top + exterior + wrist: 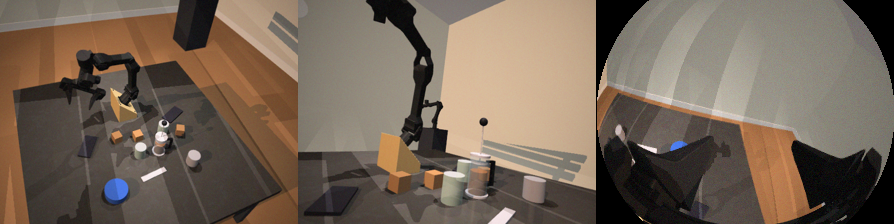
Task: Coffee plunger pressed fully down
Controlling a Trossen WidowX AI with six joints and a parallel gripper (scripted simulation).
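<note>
The coffee press (160, 145) is sitting right of centre in the top view, standing upright among the clutter, with a pale green cylinder (140, 150) just beside it on the left and a second green cylinder (163, 126) just behind it. In the exterior view the press (478, 175) is showing a clear, glassy wall with a brown fill inside, a white lid and base ring, and a dark handle on its far side. It is looking fragile and fairly light, so a sideways shove would probably be enough to slide or tip it. Its long axis is running straight up: the thin rod (482, 138) is rising from the lid and ending in the small black knob (483, 121), high above the lid, so the plunger is looking fully raised and the pressing is not yet begun. That knob is the place to take hold or bear down on, from directly above, since it is small, round and likely slippery, and the rod is looking slender enough to bend under an off-axis push. The gripper (81, 93) is hanging in the upper left of the top view, well apart from the press, its fingers spread wide and holding nothing. The arm's base is standing behind an orange wedge (122, 106).
</note>
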